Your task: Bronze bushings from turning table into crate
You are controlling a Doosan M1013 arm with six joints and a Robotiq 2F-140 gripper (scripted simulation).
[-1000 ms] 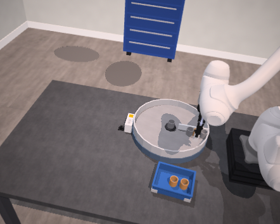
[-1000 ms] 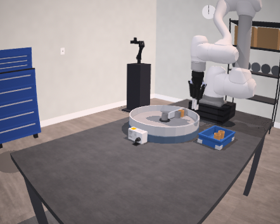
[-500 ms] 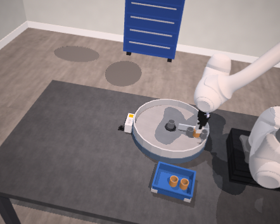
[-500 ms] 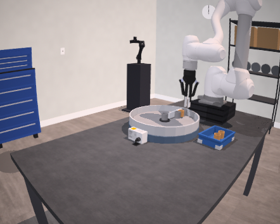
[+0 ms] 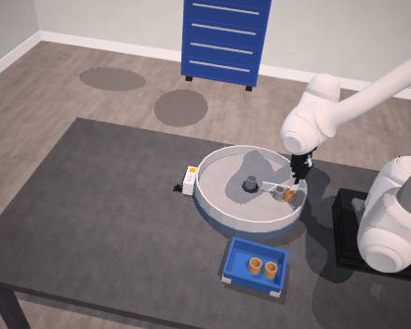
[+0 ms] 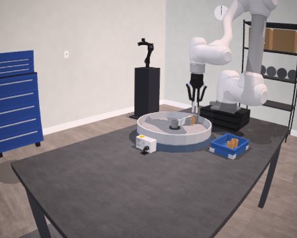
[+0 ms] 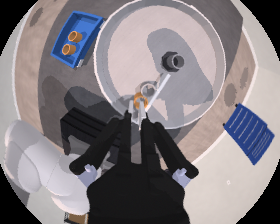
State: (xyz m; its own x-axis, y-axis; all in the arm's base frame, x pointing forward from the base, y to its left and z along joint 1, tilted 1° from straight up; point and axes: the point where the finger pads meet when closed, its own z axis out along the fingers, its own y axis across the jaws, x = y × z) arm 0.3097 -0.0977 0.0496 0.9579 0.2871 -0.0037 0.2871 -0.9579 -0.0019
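The turning table (image 5: 218,186) (image 6: 171,138) (image 7: 126,40) bears a bronze bushing (image 5: 288,196) (image 6: 193,121) and a steel bushing (image 5: 278,193) (image 6: 188,122) beside it, near the clear bar. Another grey bushing (image 6: 195,118) shows behind the bronze one in the exterior view; elsewhere the fingers largely hide it. The blue crate (image 5: 238,260) (image 6: 221,150) (image 7: 84,24) holds two upright bronze bushings (image 5: 255,267) (image 5: 271,270) (image 6: 230,144) (image 7: 75,36) (image 7: 68,49). My gripper (image 5: 293,185) (image 6: 195,111) (image 7: 135,106) points down above the bushings, its fingers nearly together with nothing between them.
A dark hub with a grey post (image 5: 250,183) (image 6: 175,124) stands at the turning table's middle. The clear bar (image 7: 158,93) runs outward from it. The raised rim surrounds the bushings. A white box (image 5: 189,181) (image 6: 146,144) sits by the rim. The black robot base (image 6: 225,117) is close by.
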